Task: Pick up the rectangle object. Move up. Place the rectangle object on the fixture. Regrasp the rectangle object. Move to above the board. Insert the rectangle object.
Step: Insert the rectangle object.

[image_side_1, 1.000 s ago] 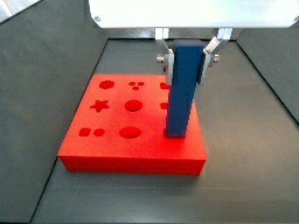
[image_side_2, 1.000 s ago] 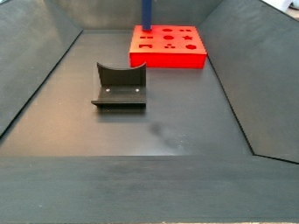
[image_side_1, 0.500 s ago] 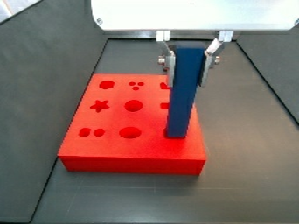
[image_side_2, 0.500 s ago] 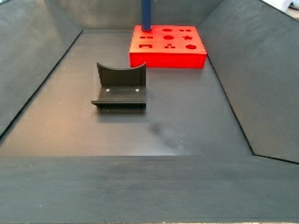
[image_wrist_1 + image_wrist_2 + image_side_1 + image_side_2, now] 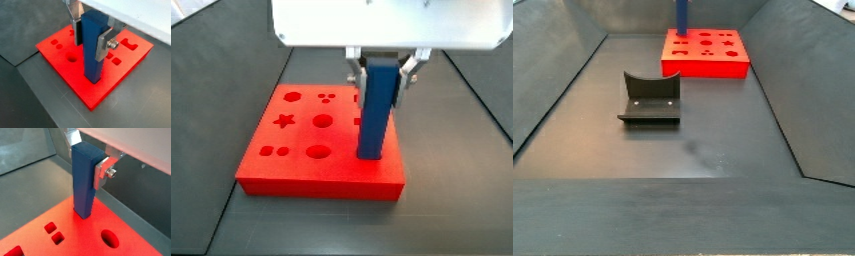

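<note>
Gripper (image 5: 384,68) fingers (image 5: 105,41) clamping upright rectangle object (image 5: 376,110) over board (image 5: 305,170).

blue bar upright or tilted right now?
Upright. The rectangle object stands vertical, its upper end clamped in the gripper, lower end at the board. Whether it has entered a cut-out: cannot tell.

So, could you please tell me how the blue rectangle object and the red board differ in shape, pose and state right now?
The rectangle object is a slim blue bar standing upright; the board is a wide red slab lying flat. The bar's faces are plain, while the board's top has shaped cut-outs. The end effector grips the bar near its top, over the board; the board rests free on the floor. Both are solid-coloured and straight-edged.
</note>
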